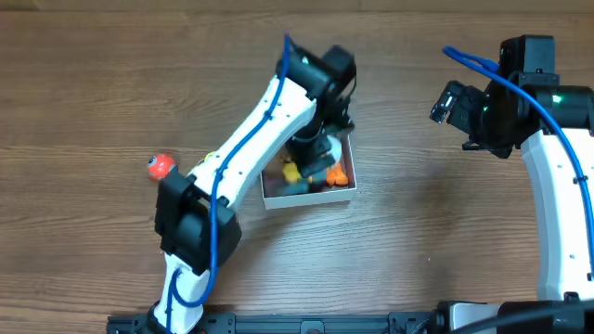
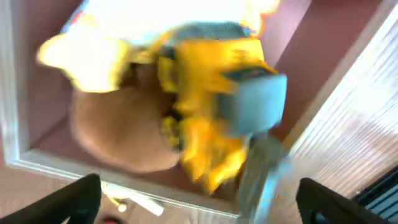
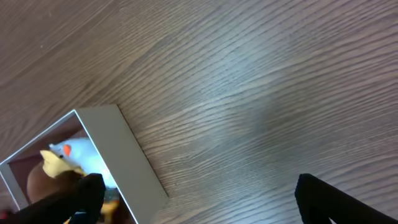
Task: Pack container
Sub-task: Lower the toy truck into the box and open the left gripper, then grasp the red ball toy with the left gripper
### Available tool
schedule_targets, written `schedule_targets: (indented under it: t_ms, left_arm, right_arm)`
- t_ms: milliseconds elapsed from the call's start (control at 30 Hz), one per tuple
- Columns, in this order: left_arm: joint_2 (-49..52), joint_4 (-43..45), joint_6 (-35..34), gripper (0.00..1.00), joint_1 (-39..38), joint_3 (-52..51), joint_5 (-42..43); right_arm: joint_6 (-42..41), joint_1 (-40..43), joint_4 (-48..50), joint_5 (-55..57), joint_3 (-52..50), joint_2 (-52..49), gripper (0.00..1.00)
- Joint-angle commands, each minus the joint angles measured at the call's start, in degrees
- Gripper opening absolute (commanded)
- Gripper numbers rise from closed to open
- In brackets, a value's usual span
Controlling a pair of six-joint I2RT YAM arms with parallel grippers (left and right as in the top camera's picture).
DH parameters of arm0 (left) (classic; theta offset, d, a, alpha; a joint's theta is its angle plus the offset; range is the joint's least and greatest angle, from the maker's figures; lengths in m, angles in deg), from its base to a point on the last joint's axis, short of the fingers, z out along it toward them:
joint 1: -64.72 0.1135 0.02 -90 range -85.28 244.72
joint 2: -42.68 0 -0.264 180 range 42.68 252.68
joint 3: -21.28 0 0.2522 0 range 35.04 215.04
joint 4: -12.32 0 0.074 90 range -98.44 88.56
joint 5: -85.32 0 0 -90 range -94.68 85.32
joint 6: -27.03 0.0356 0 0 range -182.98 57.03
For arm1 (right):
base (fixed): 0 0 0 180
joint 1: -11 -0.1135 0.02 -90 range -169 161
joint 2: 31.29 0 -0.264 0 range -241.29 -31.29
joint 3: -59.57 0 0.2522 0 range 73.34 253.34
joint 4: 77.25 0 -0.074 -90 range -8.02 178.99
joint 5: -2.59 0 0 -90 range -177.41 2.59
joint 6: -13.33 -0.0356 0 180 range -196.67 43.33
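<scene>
left tool spread over toys within container walls; open table right

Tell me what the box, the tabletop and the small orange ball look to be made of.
The box: thin flat white walls, crisp edges, matt pink inside, likely card or foam board. The tabletop: brown wood grain, low sheen, wood or laminate, unclear which. The ball: smooth orange, probably plastic, too small to be sure.

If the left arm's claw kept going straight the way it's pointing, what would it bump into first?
Most likely the blurred yellow and grey-blue toy lying in the square white-walled, pink-lined box, straight ahead of the left gripper, whose jaws stand open. Depth is unclear.
</scene>
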Motion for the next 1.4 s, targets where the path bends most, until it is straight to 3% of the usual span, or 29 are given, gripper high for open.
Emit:
schedule_targets:
  t_ms: [0, 33, 100, 200, 300, 400, 433, 533, 600, 733, 800, 900, 1100, 1200, 1367]
  left_arm:
    - [-0.5, -3.2, -5.2, 0.98, 0.2, 10.6, 1.5]
    - [-0.5, -3.6, -5.2, 0.96, 0.1, 11.6, 2.8]
    - [-0.5, -4.3, -5.2, 0.74, 0.2, 11.2, 4.5]
    - [-0.5, -5.6, -11.3, 0.66, 0.5, 11.0, -1.3]
    - [-4.6, -5.6, -19.5, 0.68, 2.9, 11.0, -11.8]
    - [-17.5, -5.6, -23.4, 0.77, 9.3, 11.0, -11.7]
    - [-23.6, -5.6, -26.8, 0.83, 14.7, 10.4, -10.6]
    - [-31.7, -5.6, -27.3, 0.86, 27.7, 2.7, -2.4]
    - [-34.5, -4.4, -29.0, 0.86, 37.6, -10.6, -1.7]
    - [-33.7, 13.1, -28.9, 0.89, 48.2, -37.6, 7.0]
    - [-32.2, 20.4, -28.9, 0.90, 49.6, -45.2, 7.7]
    - [-27.6, 27.9, -28.8, 0.91, 49.7, -50.4, 5.5]
    - [-15.8, 38.6, -26.8, 0.89, 49.6, -50.6, 4.3]
    - [-11.7, 43.5, -26.0, 0.80, 49.4, -50.6, 4.5]
    - [-11.7, 43.9, -23.5, 0.28, 48.2, -50.1, 4.8]
  right_arm:
    - [0.3, 0.1, 0.3, -0.1, 0.1, -0.1, 1.00]
    - [0.3, 0.1, 0.3, -0.1, 0.1, -0.1, 1.00]
    - [0.3, 0.1, 0.3, -0.1, 0.1, -0.1, 1.00]
    - [1.4, 0.1, 0.3, -0.1, 0.1, -0.1, 1.00]
    - [1.6, 0.1, 0.2, -0.1, 0.1, -0.1, 1.00]
    - [1.5, 0.1, 0.1, -0.1, 0.1, -0.1, 1.00]
    - [1.5, 0.1, 0.1, -0.1, 0.1, -0.1, 1.00]
    - [1.5, 0.1, 0.2, -0.1, 0.1, -0.1, 1.00]
    - [1.5, 0.1, 0.0, -0.1, 0.1, -0.1, 1.00]
    - [1.5, 0.1, 0.1, -0.1, 0.1, -0.1, 1.00]
    - [1.5, 0.1, 0.0, -0.1, 0.1, -0.1, 1.00]
    - [1.5, 0.1, -0.1, -0.1, 0.1, -0.1, 1.00]
    - [1.5, 0.1, -1.0, -0.1, 0.1, -0.1, 1.00]
    - [1.5, 0.1, -1.0, -0.1, 0.1, -0.1, 1.00]
    - [1.5, 0.1, -1.0, -0.1, 0.1, -0.1, 1.00]
